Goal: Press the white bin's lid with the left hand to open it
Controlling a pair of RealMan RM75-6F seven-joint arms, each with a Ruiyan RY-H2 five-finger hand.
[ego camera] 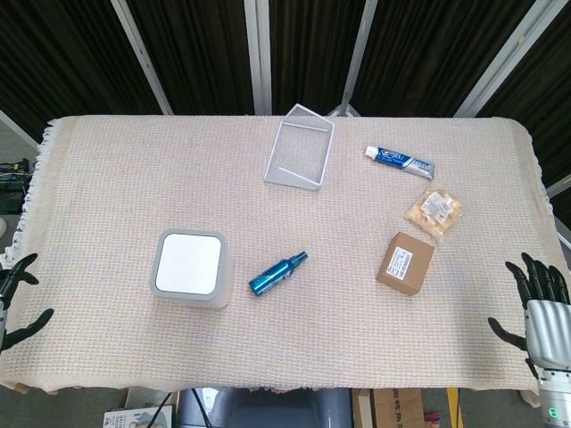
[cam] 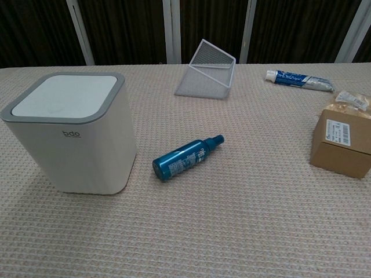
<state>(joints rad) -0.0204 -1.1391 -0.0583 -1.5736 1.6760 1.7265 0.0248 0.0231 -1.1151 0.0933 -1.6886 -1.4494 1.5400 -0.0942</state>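
Head view is showing your left hand [ego camera: 16, 303] hovering off the near left edge of the table, fingers spread and holding nothing, well apart from the white bin [ego camera: 190, 267], which is sitting near-left on the cloth with its lid [ego camera: 188, 264] closed. If you are coming in low, you risk shoving the light bin sideways into the blue spray bottle [ego camera: 277, 273] lying just beside it. Your right hand [ego camera: 537, 308] is idling at the near right edge, fingers splayed and empty.
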